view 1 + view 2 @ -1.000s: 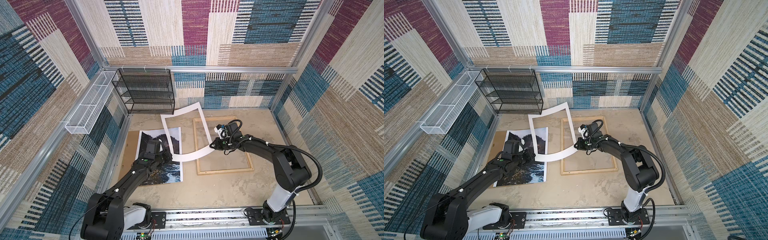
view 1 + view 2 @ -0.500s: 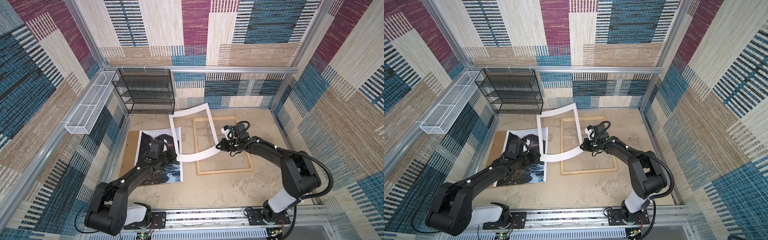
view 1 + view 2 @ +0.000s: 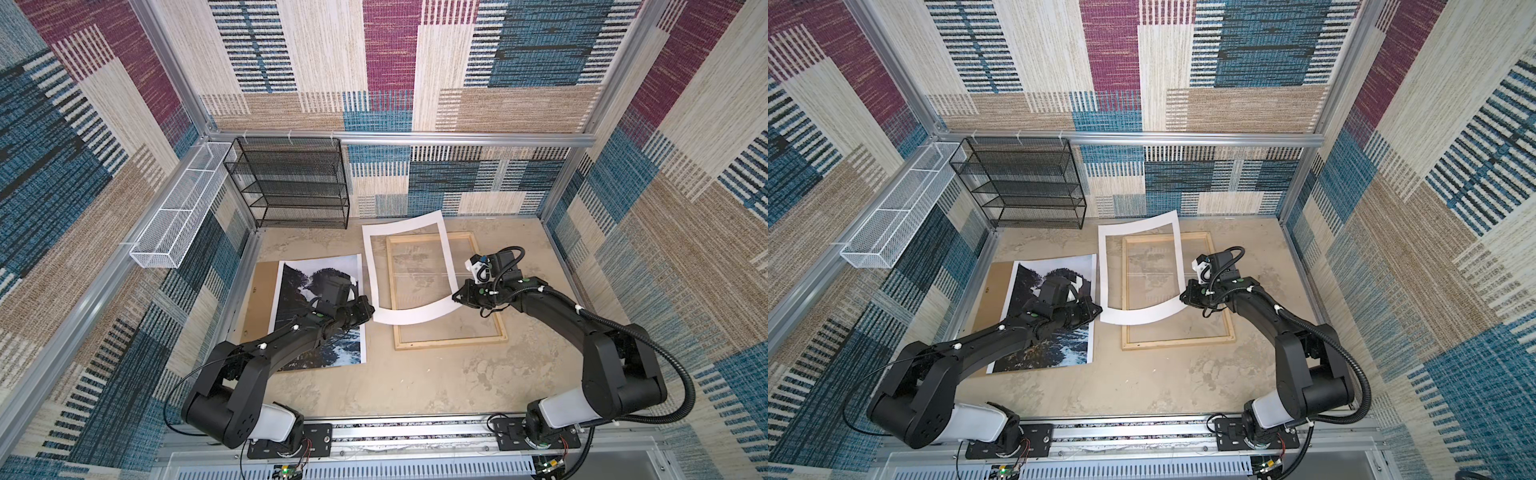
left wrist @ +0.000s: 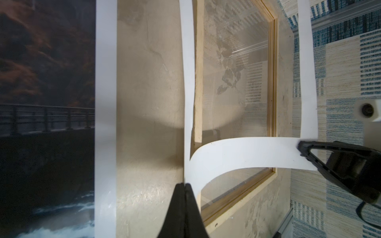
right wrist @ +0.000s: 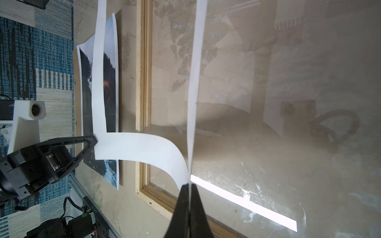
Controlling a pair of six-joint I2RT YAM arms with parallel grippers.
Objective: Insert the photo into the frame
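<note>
Rightward goes the white mat (image 3: 409, 318) compared with a second ago: it then overlapped the right edge of the photo (image 3: 297, 291), and now it hangs clear of the print and over the left part of the frame (image 3: 451, 338). Both arms have travelled with it. The left gripper (image 3: 371, 309) is clamped on the mat's near left corner, its fingers pressed together on the card in the left wrist view (image 4: 183, 185). The right gripper (image 3: 457, 297) is pinched tight on the near right corner, seen the same way in the right wrist view (image 5: 188, 185). Between the two grips the near bar of the mat bows in a curve. The mat's left bar runs just outside the frame's left wooden bar, while its right bar crosses above the clear pane. The frame lies flat on the table (image 3: 415, 382) with nothing inside it but the pane. The photo lies face up, left of the frame and apart from it, resting on the brown backing board (image 3: 259, 299), with the left arm reaching across above its middle.
</note>
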